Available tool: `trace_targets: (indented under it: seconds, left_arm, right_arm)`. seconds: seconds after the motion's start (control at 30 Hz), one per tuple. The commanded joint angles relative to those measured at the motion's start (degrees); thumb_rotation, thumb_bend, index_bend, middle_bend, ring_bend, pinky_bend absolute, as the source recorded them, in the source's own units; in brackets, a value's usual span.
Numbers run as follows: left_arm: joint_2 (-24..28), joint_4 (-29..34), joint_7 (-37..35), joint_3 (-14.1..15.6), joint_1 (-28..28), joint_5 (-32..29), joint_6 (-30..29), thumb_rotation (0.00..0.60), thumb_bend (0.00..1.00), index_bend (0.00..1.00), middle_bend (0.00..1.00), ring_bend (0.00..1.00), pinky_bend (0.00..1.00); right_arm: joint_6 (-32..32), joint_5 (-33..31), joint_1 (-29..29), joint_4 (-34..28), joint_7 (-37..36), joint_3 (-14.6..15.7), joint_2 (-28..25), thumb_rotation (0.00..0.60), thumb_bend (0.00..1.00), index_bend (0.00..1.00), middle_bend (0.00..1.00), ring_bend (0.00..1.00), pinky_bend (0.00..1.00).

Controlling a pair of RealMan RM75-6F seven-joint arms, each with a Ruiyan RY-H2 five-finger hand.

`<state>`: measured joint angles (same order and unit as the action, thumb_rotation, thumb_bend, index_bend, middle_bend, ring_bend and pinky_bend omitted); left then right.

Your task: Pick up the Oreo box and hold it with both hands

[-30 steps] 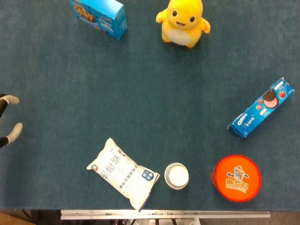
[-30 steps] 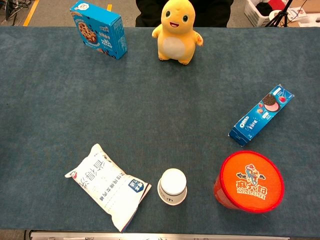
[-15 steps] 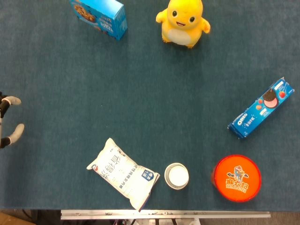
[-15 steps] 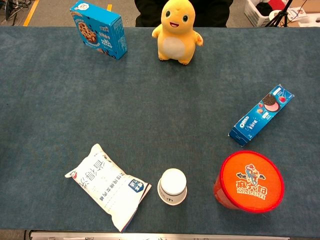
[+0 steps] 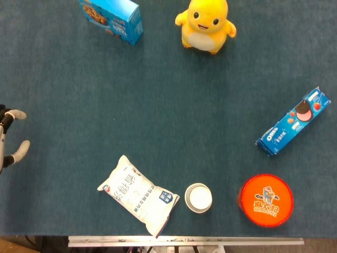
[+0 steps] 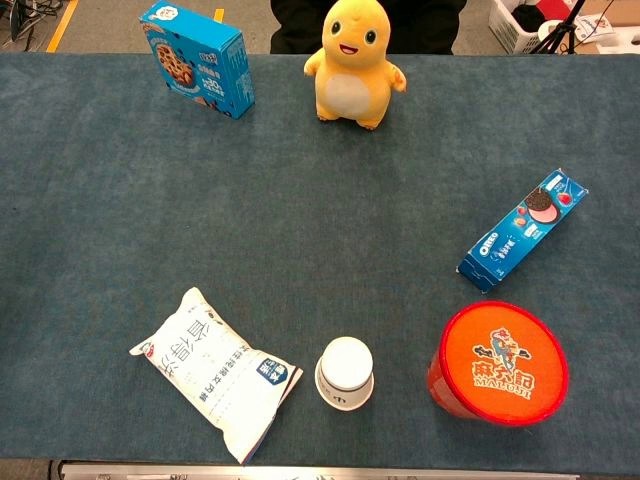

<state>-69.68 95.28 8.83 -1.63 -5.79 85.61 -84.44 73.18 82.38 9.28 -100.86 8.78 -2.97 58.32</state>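
The long blue Oreo box (image 5: 293,128) lies flat and slanted on the table at the right side, also seen in the chest view as the Oreo box (image 6: 523,230). Nothing touches it. My left hand (image 5: 9,139) shows only at the far left edge of the head view, with two fingertips apart and nothing between them, far from the box. The chest view does not show it. My right hand is in neither view.
A yellow plush toy (image 5: 206,25) and a blue cookie box (image 5: 111,18) stand at the back. A white bag (image 5: 138,194), a white cup (image 5: 198,197) and a round orange tub (image 5: 266,200) sit along the front edge, the tub just in front of the Oreo box.
My left hand has drifted slightly right, further into the head view. Nothing else has moved.
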Motion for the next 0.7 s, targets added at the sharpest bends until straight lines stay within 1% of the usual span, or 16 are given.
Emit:
trace_targets:
  seconds: [0.03, 0.17, 0.43, 0.7]
  left_arm:
    - [-0.1, -0.1, 0.0, 0.1, 0.0, 0.0, 0.1, 0.600, 0.22, 0.36, 0.39, 0.23, 0.44]
    - [-0.4, -0.2, 0.0, 0.1, -0.2, -0.2, 0.6, 0.600, 0.22, 0.36, 0.39, 0.23, 0.44]
    - [-0.9, -0.6, 0.2, 0.1, -0.7, -0.4, 1.6, 0.600, 0.22, 0.36, 0.39, 0.23, 0.44]
    - [-0.7, -0.6, 0.0, 0.4, -0.1, -1.1, 1.4, 0.600, 0.22, 0.36, 0.40, 0.24, 0.44]
  right_arm:
    - [-3.3, -2.8, 2.1, -2.1, 3.5, -0.4, -1.5, 0.600, 0.00, 0.31, 0.24, 0.22, 0.33]
    - [-6.5, -5.5, 4.0, -2.6, 6.5, -0.7, -1.5, 0.600, 0.00, 0.31, 0.22, 0.19, 0.31]
    - [-10.6, -10.9, 7.4, -2.7, 12.7, -1.4, -0.7, 0.600, 0.00, 0.25, 0.18, 0.12, 0.25]
    - [-15.6, -16.1, 12.0, -1.4, 17.4, -2.1, 1.2, 0.600, 0.00, 0.23, 0.16, 0.08, 0.22]
